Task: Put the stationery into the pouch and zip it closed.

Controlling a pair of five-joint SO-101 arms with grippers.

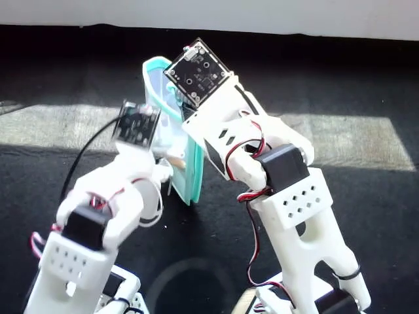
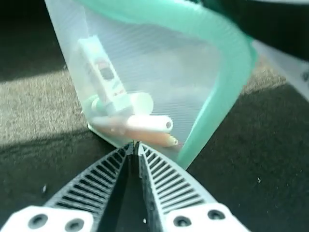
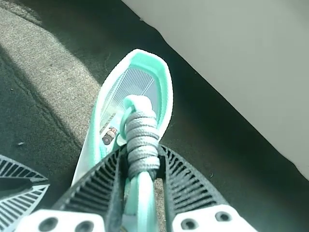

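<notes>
Black tabletop, sunlit band crossing it. One mint-edged translucent pouch is being held upright by the right arm. Left gripper is in front of its lower seam, fingers closed. Right gripper is clamping the grey cord zip pull. White tube and pens are lying inside.

The mint-edged translucent plastic pouch looked finely ribbed, its grey braided cord pull coarse, the black table cover matt and grainy.

arms: white shells | servos: black | wires: red, black | left hand: ribbed
</notes>
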